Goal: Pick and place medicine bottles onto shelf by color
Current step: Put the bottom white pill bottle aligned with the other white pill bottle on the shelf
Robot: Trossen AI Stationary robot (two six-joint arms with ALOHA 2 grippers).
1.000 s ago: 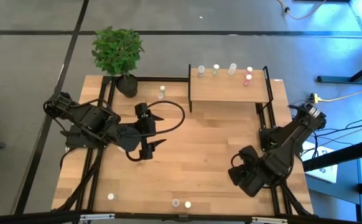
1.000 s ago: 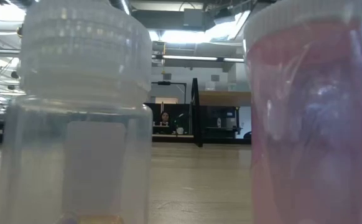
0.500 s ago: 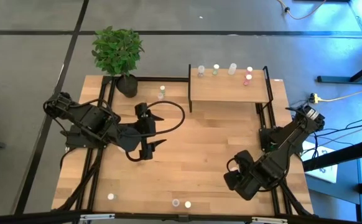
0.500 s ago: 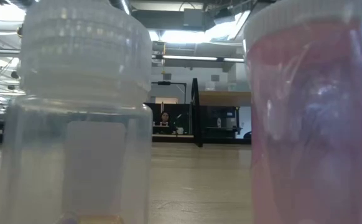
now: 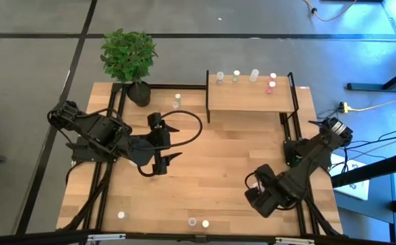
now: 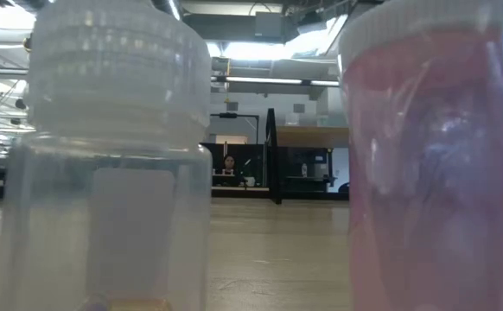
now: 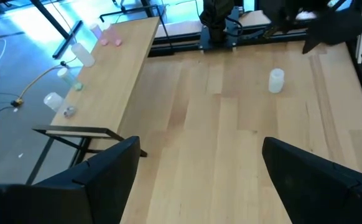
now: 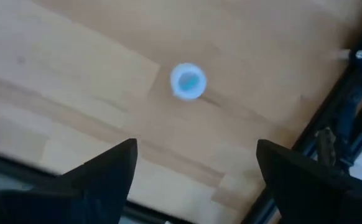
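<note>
Low view is being filled by two bottles standing right at the lens: a white-capped bottle (image 6: 113, 164) at 9 o'clock and a pink bottle (image 6: 433, 164) at 3 o'clock, with the shelf (image 6: 308, 136) far behind between them. In the high view these two are sitting at the table's 6 o'clock edge (image 5: 192, 222), with another lone bottle (image 5: 121, 215) at 7 o'clock, all waiting to be sorted.

Right gripper (image 5: 258, 197) is hovering at about 4 o'clock on the table, fingers spread wide and holding nothing. Right wrist view is looking down on a white-capped bottle (image 8: 188, 81) standing upright on bare wood, ahead of the fingers and not between them, so probably lining up for a pick.

Left gripper (image 5: 164, 158) is waiting near table centre-left, released and empty, pointing toward the shelf; left wrist view is showing one white bottle (image 7: 276, 80) out on the table well ahead.

Farther off, two bottles are standing beside the potted plant (image 5: 130, 58) at 11 o'clock. Shelf at 1 o'clock is already carrying five bottles along its far edge, pink ones (image 5: 271, 86) grouped at its right end, apparently sorted by cap color.
</note>
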